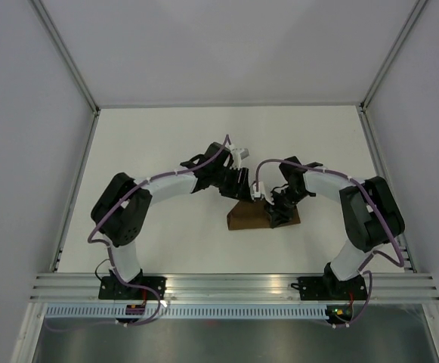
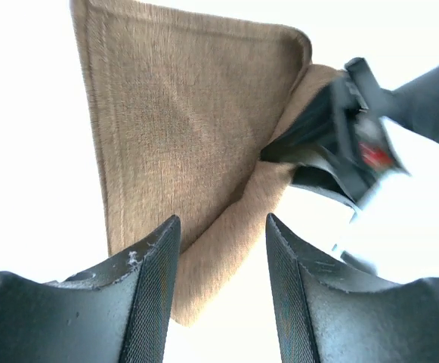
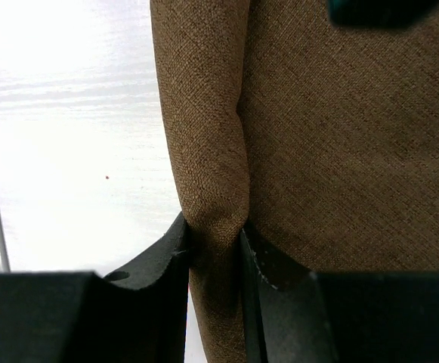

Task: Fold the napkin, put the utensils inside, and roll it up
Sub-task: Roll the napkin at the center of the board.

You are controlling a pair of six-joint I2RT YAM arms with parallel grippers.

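The napkin (image 1: pixel 246 218) lies folded on the white table between the two arms, a brown cloth with one layer over another (image 2: pixel 181 128). My right gripper (image 3: pixel 213 223) is shut on a rolled or folded edge of the napkin (image 3: pixel 204 113), which stands up between its fingers. In the top view the right gripper (image 1: pixel 275 214) sits over the napkin's right part. My left gripper (image 2: pixel 223 218) hovers open just behind the napkin, with nothing between its fingers; it shows in the top view (image 1: pixel 241 189) too. The utensils are hidden or out of view.
The right arm's gripper body (image 2: pixel 351 144) shows at the napkin's far corner in the left wrist view. An aluminium rail (image 1: pixel 234 286) runs along the near table edge. White walls and frame posts (image 1: pixel 75 189) bound the table on three sides.
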